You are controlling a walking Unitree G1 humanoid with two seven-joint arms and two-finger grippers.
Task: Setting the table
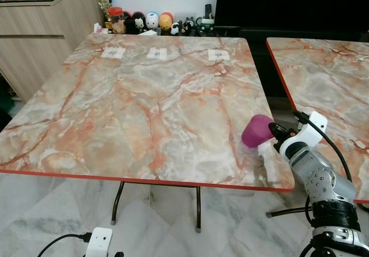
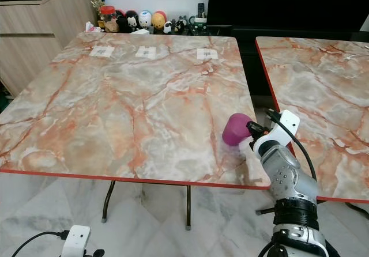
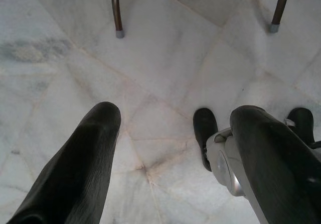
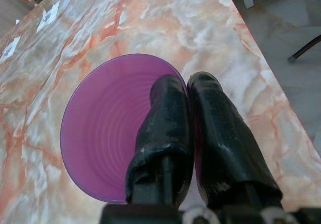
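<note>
The right gripper (image 4: 189, 91) pinches the rim of a purple cup (image 1: 257, 131), one finger inside, holding it tilted over the marble table's (image 1: 144, 113) near right corner. The left gripper (image 3: 175, 128) hangs spread above the floor (image 3: 165, 58).

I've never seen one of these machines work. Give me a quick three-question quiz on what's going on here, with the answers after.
1. True or false: the right tool is pinching the wall of the purple cup, one finger inside and one outside.
2. Over which part of the marble table is the cup held: A) the far edge by the three white labels, B) the near right corner, C) the middle?
3. Fill in: the left tool hangs open over the ____.

Key: 1 true. 2 B. 3 floor.
</note>
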